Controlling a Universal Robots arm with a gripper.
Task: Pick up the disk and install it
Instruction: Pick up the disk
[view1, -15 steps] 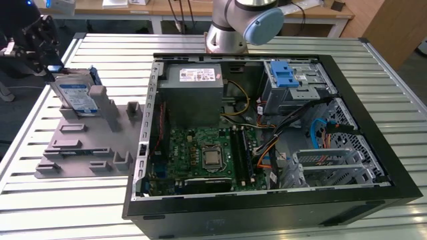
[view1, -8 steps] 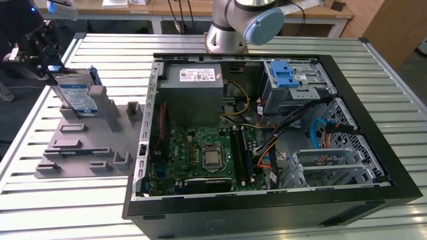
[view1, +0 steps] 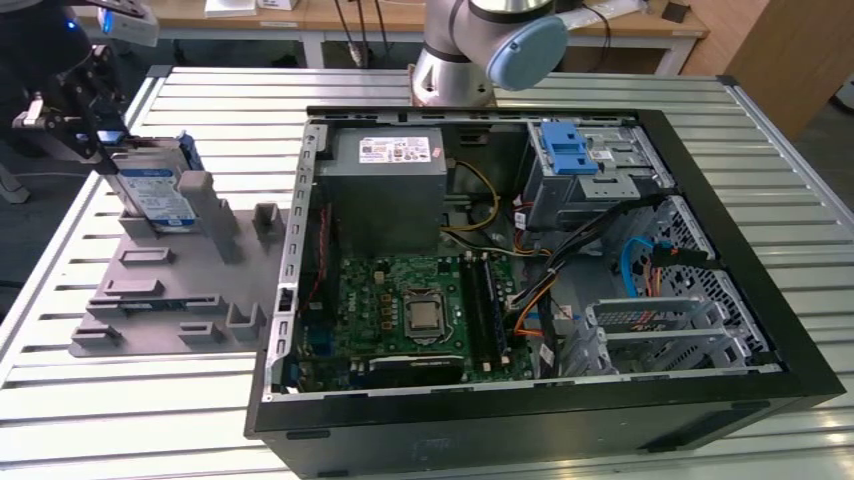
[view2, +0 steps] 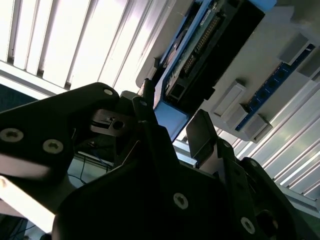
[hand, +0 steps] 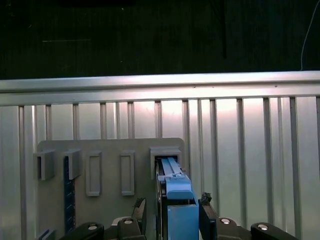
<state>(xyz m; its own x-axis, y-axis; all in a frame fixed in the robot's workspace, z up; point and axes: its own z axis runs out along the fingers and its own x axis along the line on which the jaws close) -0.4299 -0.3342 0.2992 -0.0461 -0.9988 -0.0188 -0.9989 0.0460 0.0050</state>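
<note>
One disk (view1: 150, 190) stands on edge in the grey holder (view1: 174, 290) on the slatted table (view1: 134, 400), well left of the open computer case (view1: 534, 250). Your gripper (view1: 107, 150) sits over the disk's top edge. In the first wrist view its fingers (hand: 206, 210) are spread either side of the blue rail, with a dark gap at one finger, so nothing is clamped.

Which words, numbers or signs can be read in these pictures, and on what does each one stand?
White-and-blue label on the disk: print too small to read.
White sticker on the power supply box: print too small to read.
No other text can be read.
</note>
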